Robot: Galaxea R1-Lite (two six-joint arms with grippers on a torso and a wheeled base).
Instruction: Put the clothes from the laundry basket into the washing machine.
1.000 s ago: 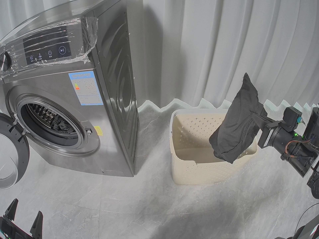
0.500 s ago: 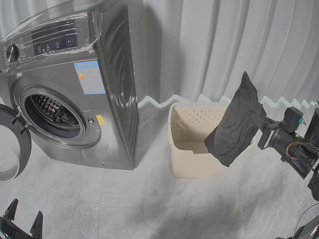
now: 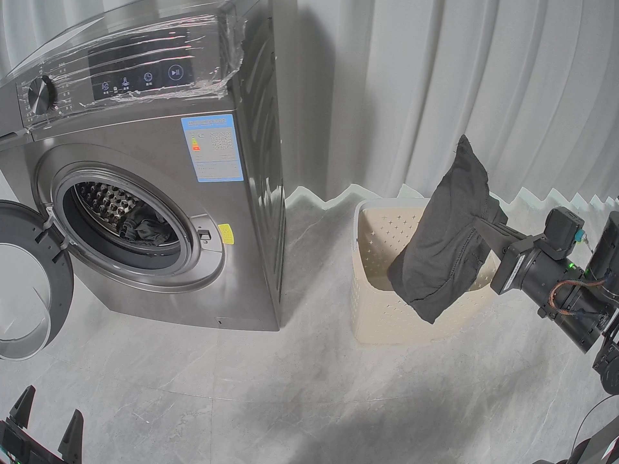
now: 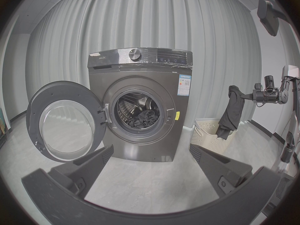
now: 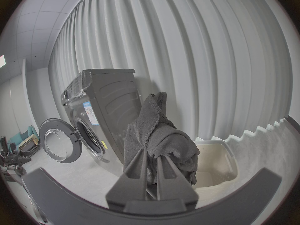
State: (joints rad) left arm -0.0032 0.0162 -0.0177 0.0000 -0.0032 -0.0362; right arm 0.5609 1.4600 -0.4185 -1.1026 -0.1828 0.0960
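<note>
One dark garment (image 3: 448,240), clamped in the right claw (image 3: 488,225), hangs over the laundry basket (image 3: 380,317). Next, probably: washing machine drum (image 3: 122,223).

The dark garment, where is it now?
The dark garment hangs on the robot's right side in the head view, pinched in the right claw, above the laundry basket.

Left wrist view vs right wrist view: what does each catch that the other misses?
Left wrist: dark clothes lying in the drum, seen straight through the opening, past the open left claw. Right wrist: the bare inside of the laundry basket, and the right claw up close, shut on the dark garment. Both: the washing machine, its door swung open, the basket, the held garment.
</note>
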